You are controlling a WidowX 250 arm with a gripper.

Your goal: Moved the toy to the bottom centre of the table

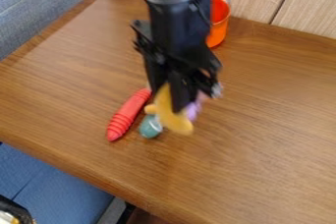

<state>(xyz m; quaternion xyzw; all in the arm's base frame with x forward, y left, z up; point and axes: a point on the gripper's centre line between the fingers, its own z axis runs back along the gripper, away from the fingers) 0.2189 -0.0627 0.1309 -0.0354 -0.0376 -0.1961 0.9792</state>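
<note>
Here's the black arm, in from the top of the camera view, its end effector (176,98) low over the middle of the bench (263,134). And right there at its tip is the yellow toy (174,121), the one to watch, partly hidden behind the black tip! Is it pinched or just overlapped? Pinched, but I can't tell from this angle whether the toy touches the wood.

Tight crowd around it: a purple thing (191,111) peeks out on the right of the picture, mostly covered, while a teal thing (150,126) sits just to the left, its rounded end toward the near edge. Next along, the red toy (128,115) lies at a slant, ridged over its lower half. Up by the wall (308,2), an orange cup (219,19) stands part-hidden by the arm, and blue seating (39,9) flanks the bench at upper left.
</note>
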